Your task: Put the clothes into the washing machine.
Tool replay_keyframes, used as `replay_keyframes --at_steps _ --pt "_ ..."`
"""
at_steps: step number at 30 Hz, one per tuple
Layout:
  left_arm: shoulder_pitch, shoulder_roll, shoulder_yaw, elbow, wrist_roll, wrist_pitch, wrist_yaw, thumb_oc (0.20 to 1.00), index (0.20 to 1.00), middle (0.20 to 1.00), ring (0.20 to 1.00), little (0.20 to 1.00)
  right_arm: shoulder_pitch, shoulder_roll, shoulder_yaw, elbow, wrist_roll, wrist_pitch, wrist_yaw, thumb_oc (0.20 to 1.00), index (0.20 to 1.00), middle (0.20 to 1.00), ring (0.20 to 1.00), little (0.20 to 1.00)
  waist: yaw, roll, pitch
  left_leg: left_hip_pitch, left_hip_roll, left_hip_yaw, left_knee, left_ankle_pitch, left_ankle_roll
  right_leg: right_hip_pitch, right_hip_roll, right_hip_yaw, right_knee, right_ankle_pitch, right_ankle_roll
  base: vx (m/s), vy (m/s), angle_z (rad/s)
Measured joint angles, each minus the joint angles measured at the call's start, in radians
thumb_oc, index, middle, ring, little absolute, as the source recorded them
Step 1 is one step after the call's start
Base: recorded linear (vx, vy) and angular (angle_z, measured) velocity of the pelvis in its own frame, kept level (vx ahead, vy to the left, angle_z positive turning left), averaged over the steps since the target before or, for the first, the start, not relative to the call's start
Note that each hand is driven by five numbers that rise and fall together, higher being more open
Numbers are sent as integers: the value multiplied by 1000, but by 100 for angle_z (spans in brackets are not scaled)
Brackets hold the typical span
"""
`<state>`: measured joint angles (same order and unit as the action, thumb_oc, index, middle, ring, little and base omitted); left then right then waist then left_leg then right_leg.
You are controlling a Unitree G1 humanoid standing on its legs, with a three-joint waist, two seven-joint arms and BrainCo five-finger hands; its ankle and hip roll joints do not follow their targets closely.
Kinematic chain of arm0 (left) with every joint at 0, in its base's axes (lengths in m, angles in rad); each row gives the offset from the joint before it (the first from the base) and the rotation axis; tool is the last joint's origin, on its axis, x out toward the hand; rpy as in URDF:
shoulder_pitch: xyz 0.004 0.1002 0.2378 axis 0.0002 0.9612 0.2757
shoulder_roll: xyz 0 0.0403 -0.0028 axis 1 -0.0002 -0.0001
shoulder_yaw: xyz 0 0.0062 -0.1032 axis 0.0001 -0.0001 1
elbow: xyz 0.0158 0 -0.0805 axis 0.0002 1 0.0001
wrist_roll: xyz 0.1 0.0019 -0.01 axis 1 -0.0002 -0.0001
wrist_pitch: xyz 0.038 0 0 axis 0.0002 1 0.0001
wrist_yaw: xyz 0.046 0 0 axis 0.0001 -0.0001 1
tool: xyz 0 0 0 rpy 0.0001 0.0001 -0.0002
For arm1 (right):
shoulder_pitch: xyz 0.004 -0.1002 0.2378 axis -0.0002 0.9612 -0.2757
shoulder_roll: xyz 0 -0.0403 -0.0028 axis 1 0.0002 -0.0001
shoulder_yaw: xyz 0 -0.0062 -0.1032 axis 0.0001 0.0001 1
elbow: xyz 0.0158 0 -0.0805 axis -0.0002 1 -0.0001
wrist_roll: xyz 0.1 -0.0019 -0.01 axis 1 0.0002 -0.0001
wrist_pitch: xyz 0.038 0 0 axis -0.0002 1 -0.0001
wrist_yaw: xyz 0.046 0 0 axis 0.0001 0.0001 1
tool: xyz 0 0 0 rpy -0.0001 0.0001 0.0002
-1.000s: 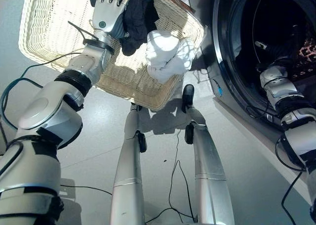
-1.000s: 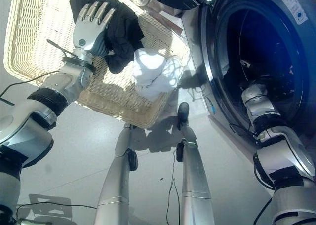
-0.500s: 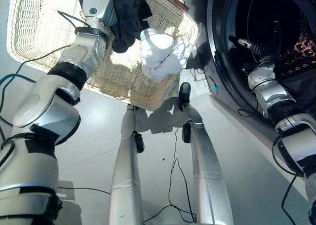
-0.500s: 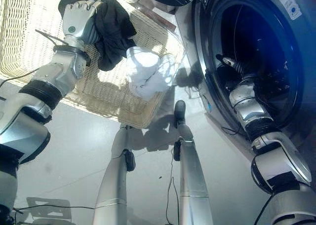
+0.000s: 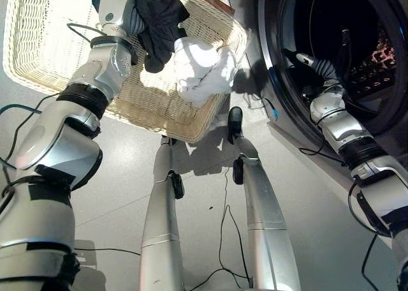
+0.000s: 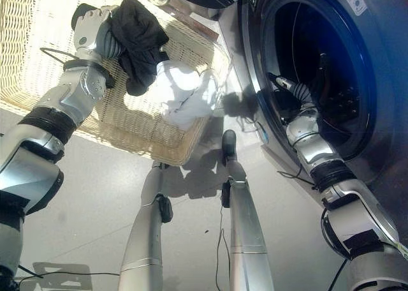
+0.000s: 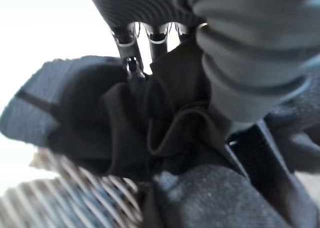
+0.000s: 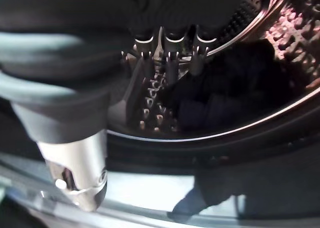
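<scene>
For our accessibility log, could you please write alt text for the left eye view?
The robot's left hand grips a black garment in a wicker basket, beside a crumpled white garment. To the right, its right hand reaches into the open washing machine drum.

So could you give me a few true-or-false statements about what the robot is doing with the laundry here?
1. The left hand is curled on the black garment in the wicker basket. True.
2. The white garment lies inside the washing machine drum. False: it lies in the basket, next to the black garment.
3. The right hand is at the washing machine door opening, fingers straight. True.
4. The washing machine door is shut. False: the opening is clear and the right arm reaches into it.
</scene>
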<state>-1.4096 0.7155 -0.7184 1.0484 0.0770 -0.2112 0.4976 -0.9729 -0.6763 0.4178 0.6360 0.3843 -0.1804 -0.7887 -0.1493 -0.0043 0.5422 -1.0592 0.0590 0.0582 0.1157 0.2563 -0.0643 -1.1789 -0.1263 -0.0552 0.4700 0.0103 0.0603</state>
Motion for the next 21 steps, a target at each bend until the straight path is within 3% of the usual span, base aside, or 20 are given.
replay_keyframes --at_steps 3,6,7,10,18,21 --pt "152 -11 134 -98 -64 -123 73 200 200 200 200 200 102 37 -102 -99 0 -58 -41 1000 1000 1000 1000 1000 0 0 0 3 3 -1 -1 -1 -2 1 3 1 -1 0 -1 5 -49 -2" --pt "295 -42 235 -210 -69 -201 133 200 200 200 200 200 197 60 -151 -203 -8 -81 -61 1000 1000 1000 1000 1000 2 0 0 3 3 -3 -3 -2 -3 2 4 1 -2 -3 -1 3 -58 0" --pt "394 -76 287 -288 -55 -246 191 200 200 200 200 200 263 93 -189 -274 -23 -93 -73 1000 1000 1000 1000 1000 5 0 0 5 3 -6 -3 -4 -5 2 4 0 2 -8 0 -2 -56 2" --pt "532 -160 345 -402 30 -306 280 200 200 200 200 200 366 153 -225 -375 -60 -123 -72 1000 1000 1000 1000 1000 26 0 0 10 3 -8 -10 -10 -13 1 4 -1 18 -23 -1 3 -57 5" --pt "692 -204 384 -673 193 -343 339 200 200 200 200 200 440 246 -245 -573 -80 -168 49 1000 1000 1000 1000 1000 66 0 0 13 2 -14 -21 -5 -22 -10 0 -12 53 -51 -10 7 -26 5" --pt "728 -233 405 -873 296 -351 351 200 200 200 200 200 478 266 -234 -746 -74 -179 178 1000 1000 1000 1000 1000 81 0 0 22 -6 -21 -20 -2 -19 -4 -8 -12 65 -62 -13 11 -25 8"
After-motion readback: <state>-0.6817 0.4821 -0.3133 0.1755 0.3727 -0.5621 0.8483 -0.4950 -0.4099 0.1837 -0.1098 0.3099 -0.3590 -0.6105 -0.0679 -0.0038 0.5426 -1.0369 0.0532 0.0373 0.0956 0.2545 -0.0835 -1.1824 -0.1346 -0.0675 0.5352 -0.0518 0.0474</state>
